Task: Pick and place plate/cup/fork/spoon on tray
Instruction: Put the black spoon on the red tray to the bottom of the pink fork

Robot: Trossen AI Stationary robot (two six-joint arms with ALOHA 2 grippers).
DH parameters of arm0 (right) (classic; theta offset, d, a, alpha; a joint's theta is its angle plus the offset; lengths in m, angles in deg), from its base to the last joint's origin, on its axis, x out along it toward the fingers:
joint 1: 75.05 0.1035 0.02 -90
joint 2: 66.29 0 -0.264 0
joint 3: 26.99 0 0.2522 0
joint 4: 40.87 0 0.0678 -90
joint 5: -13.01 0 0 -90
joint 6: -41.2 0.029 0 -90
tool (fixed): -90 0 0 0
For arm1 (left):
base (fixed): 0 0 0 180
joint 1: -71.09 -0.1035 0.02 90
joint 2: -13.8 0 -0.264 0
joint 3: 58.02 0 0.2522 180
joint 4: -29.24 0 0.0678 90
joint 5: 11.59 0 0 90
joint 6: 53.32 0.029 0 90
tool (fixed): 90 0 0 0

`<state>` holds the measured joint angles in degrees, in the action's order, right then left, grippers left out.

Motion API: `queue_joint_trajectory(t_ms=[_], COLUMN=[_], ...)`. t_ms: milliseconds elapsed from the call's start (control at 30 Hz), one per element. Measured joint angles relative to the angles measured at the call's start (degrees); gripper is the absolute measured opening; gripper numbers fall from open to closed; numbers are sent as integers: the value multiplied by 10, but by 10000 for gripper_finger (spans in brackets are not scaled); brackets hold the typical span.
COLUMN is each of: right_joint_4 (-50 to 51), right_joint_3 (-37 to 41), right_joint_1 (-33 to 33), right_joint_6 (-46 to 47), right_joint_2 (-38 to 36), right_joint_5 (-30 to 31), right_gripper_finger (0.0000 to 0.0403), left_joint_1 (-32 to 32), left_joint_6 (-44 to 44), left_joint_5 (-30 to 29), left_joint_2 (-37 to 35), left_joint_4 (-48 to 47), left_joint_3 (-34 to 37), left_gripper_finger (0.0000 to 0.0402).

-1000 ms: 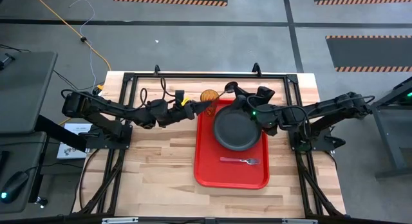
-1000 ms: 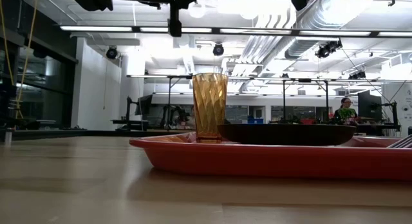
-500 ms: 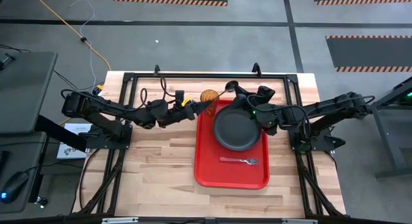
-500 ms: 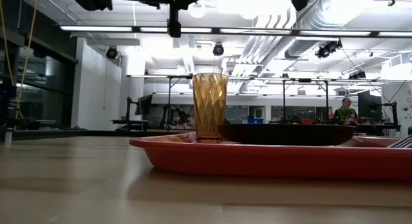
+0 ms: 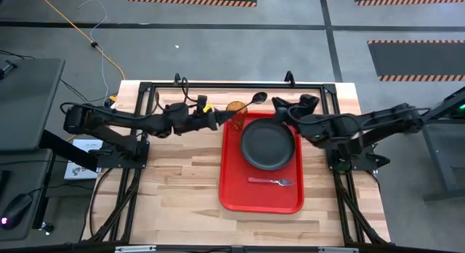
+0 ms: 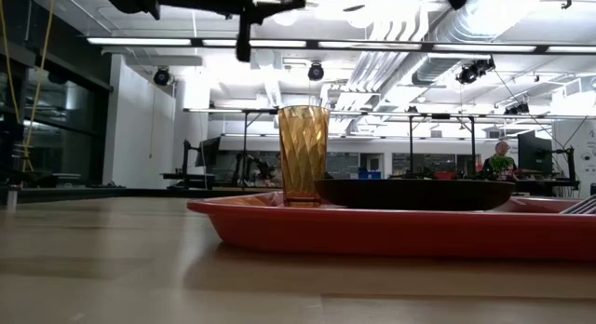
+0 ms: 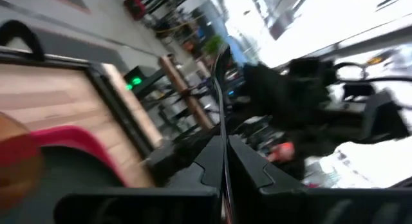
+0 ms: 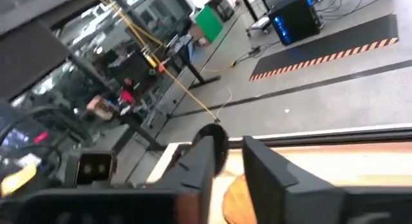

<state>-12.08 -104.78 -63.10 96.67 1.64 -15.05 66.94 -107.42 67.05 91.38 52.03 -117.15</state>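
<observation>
My left gripper is shut on the spoon, held above the table over the tray's far left corner. The spoon's round bowl points toward the right arm. My right gripper is open, just right of the bowl and apart from it. The bowl shows past one finger in the right wrist view. The amber cup stands upright on the red tray. The dark plate and the pink-handled fork lie on the tray. My left gripper pinches the spoon's thin dark handle between its two fingers, at the end away from the bowl. The fingers come nearly level from the table's left and lie along the handle. The spoon is lifted clear and sticks out past the fingertips, above the cup.
A black metal frame runs along the table's far edge, and the arm bases stand at both sides. Bare wood lies left of the tray and toward the near edge. A person shows far off in the room.
My right gripper has drawn back from the spoon's bowl toward the table's right edge. My left gripper has shifted a little toward the left and far edges, still shut on the spoon's handle. Cup, plate, fork and tray have stayed put.
</observation>
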Motion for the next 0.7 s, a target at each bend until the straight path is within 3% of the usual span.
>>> queue_joint_trajectory(t_ms=[167,333,533,700], right_joint_4=[91,149,154,145], right_joint_3=[0,0,0,0], right_joint_1=[10,-5,-51,-69], right_joint_6=[0,-4,-31,-42], right_joint_2=[-57,-93,-71,-25], right_joint_5=[-47,-180,-394,-486], right_gripper_finger=[151,214,227,227], left_joint_1=[-26,-45,-38,-11], left_joint_6=[32,72,47,17], left_joint_5=[24,83,220,230], left_joint_2=[-47,-87,-89,-80], left_joint_4=[-84,-182,-231,-231], left_joint_3=[0,0,0,0], left_gripper_finger=[1,1,1,1])
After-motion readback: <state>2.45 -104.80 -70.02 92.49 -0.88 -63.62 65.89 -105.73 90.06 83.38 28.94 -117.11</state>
